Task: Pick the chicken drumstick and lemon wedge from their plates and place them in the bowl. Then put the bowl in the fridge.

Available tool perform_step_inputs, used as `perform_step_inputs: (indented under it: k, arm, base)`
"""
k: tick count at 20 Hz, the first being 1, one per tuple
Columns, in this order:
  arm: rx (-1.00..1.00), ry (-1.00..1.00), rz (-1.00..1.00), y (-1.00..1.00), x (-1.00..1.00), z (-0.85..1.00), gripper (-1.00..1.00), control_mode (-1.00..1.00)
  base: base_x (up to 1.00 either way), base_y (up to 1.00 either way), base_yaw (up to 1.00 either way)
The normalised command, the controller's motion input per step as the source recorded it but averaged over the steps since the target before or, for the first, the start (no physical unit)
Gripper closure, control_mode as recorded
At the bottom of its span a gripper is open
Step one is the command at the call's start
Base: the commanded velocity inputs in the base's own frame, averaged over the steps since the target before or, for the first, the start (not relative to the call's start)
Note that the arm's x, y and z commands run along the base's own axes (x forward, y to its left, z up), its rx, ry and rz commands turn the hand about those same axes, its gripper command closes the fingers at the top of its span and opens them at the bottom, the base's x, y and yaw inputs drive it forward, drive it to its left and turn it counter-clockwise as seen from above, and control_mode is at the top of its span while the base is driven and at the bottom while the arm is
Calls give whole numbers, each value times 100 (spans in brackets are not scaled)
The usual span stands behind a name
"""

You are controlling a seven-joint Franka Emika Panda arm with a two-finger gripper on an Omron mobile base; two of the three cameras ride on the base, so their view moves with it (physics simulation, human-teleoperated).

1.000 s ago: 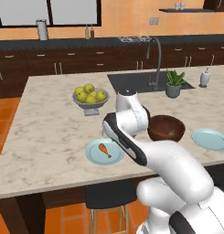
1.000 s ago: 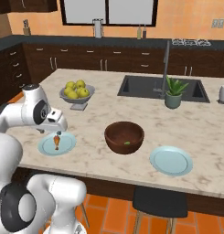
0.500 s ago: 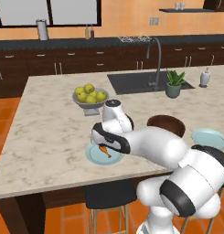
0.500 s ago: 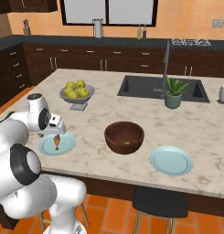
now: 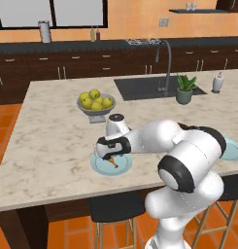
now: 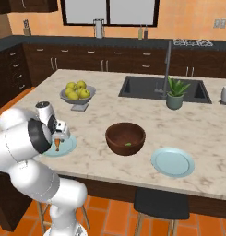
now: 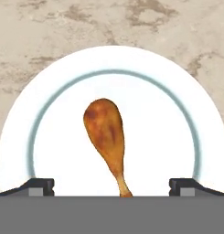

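The big pale marble counter holds everything. A black sink sits in it near the back edge, with a small green plant in a grey pot just beside it. A grey metal footed bowl of round yellow-green fruits stands near the middle of the counter. The deep round dark-brown wooden bowl stands closer to the front edge, and a tiny yellow-green lemon wedge lies inside it. To one side of it lies a flat round pale-blue plate with nothing on it. Another pale-blue plate lies near the front edge, on the other side. The small orange-brown chicken drumstick lies on this plate. The robot's gripper hangs right over the drumstick with its fingers spread wide and grasps nothing.
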Motion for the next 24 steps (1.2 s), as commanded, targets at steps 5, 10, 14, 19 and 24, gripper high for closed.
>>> perform_step_inputs:
  k: [5, 10, 14, 19, 24]
  arm:
    - [0, 5, 0, 17, 36, -31, -100, -100]
    - [0, 4, 0, 0, 22, -28, -100, -100]
    - [0, 2, 0, 0, 24, -31, -100, -100]
    - [0, 0, 0, 2, 10, -9, 100, -100]
    - [0, -1, 0, 1, 0, 0, 100, -100]
  base:
    - [0, 0, 0]
    - [0, 0, 0]
    - [0, 0, 0]
    - [0, 0, 0]
    - [0, 0, 0]
